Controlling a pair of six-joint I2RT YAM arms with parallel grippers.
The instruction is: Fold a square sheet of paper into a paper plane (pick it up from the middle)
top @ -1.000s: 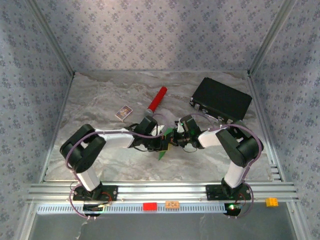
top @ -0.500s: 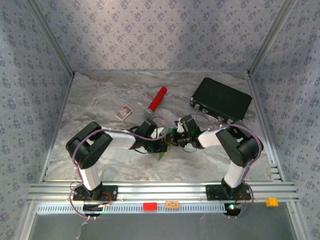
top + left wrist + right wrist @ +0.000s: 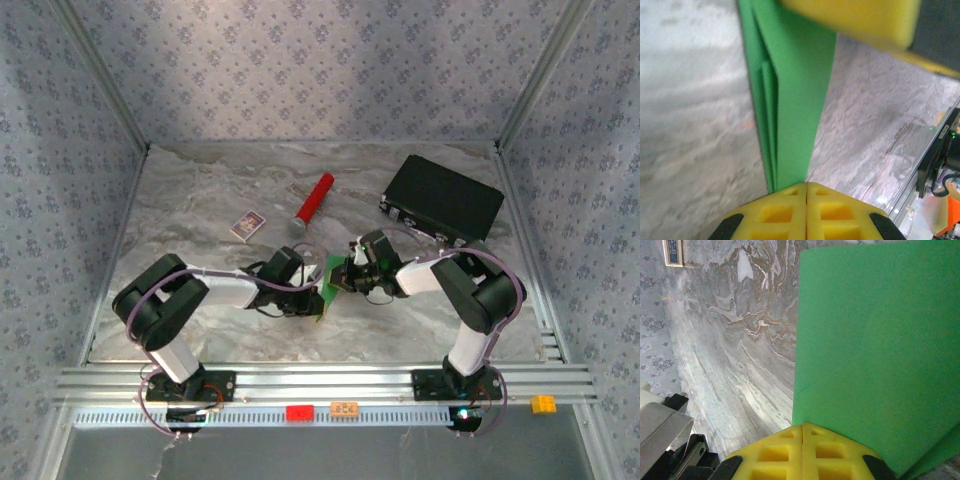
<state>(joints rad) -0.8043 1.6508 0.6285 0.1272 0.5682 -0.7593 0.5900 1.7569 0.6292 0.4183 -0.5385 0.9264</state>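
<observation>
Marble (image 3: 200, 200) below; paper (image 3: 875, 340) (folded) pinched by fingers (image 3: 775, 455).

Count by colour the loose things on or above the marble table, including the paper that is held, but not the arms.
Green: 1, the folded paper
Red: 1, the cylinder
Black: 1, the case
Pale with print: 1, the small card
Total: 4

The marbled table (image 3: 200, 190) carries a red cylinder (image 3: 313, 201), card (image 3: 247, 225) and black case (image 3: 441, 199).
</observation>
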